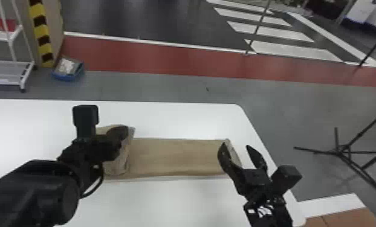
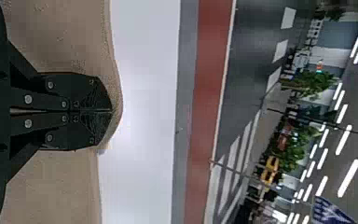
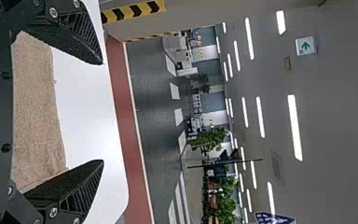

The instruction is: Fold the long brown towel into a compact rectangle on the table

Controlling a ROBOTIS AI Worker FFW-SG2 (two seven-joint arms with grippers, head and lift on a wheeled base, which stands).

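Note:
The brown towel (image 1: 178,157) lies lengthwise on the white table, its left part folded over in a raised layer. On that layer is my left gripper (image 1: 125,134); in the left wrist view the left gripper (image 2: 111,111) has its fingers together, pressed against the towel (image 2: 51,186), and whether cloth is pinched between them cannot be seen. My right gripper (image 1: 237,146) stands open over the towel's right end. In the right wrist view the right gripper (image 3: 102,112) has its fingers wide apart, with the towel (image 3: 37,112) beneath and between them.
The white table (image 1: 178,202) has its far edge behind the towel and its right edge beyond my right gripper. A brown surface (image 1: 344,219) adjoins at the lower right. Past the table stand a black tripod (image 1: 344,149) and a white rack (image 1: 6,63).

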